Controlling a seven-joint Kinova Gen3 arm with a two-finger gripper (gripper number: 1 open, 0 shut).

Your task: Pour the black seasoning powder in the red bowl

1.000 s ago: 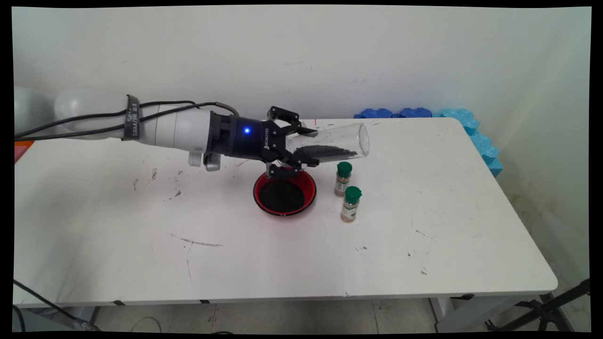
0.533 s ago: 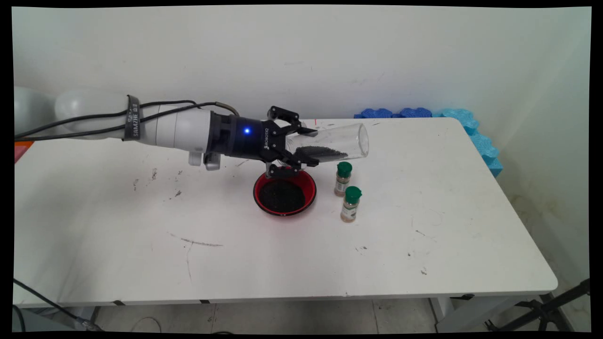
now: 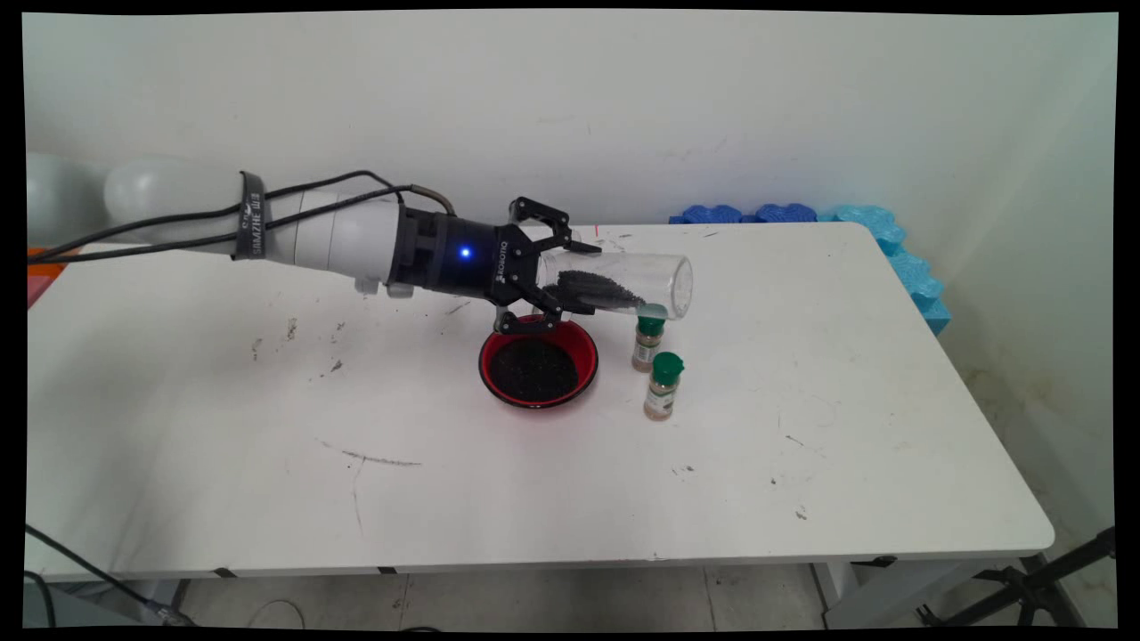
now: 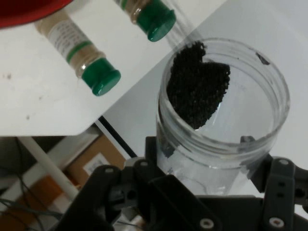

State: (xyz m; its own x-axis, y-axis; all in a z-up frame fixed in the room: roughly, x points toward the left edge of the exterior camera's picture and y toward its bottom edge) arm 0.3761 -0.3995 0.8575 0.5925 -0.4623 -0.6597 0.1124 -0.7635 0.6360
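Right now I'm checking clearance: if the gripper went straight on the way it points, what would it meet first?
The gripper, shut on the clear jar, points right and slightly down. The jar's base would likely meet the farther spice bottle first, though depth is unclear.

Jar (image 3: 623, 283) overlapped the far spice bottle's (image 3: 647, 343) green cap; red bowl (image 4: 29, 12) was cropped at hand view's top edge.

Clear jar (image 4: 226, 125) of black granules (image 4: 197, 86)
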